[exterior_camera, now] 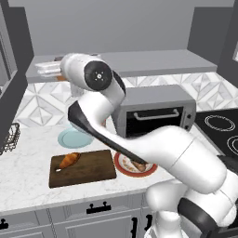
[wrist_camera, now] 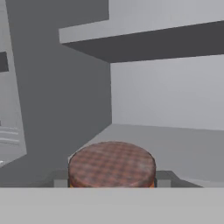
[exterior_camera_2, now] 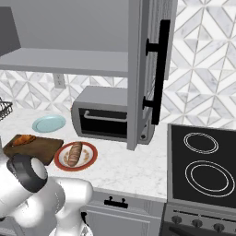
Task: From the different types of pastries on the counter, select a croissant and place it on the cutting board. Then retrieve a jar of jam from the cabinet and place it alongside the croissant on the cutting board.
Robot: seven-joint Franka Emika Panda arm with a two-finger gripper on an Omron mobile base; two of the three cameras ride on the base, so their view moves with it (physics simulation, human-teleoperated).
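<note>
One croissant point(exterior_camera: 69, 160) lies on the left end of the cutting board point(exterior_camera: 88, 172), which sits flat on the counter point(exterior_camera: 23, 181) near its front edge. In the right base view the same croissant point(exterior_camera_2: 24, 139) rests at the far left end of the cutting board point(exterior_camera_2: 39, 148). Just right of the board stands a red-rimmed plate point(exterior_camera_2: 90, 159) carrying the baguette-like loaf point(exterior_camera_2: 74, 153); a light blue plate point(exterior_camera_2: 48, 123) lies behind the board, toward the tiled wall. A toaster oven point(exterior_camera_2: 102, 119) sits further back, and the stovetop point(exterior_camera_2: 203, 168) occupies the right side.

The arm reaches up and left to the cabinet shelf point(exterior_camera: 153, 62), its hand at the shelf's left end. The cabinet door point(exterior_camera_2: 154, 69) stands swung open.

In the hand view the jar of jam point(wrist_camera: 112, 165) is held upright in front of the grey shelf point(wrist_camera: 175, 148), close before the camera (brown mottled lid facing up, orange body barely visible beneath). The gripper fingers hold the jar at either side.
</note>
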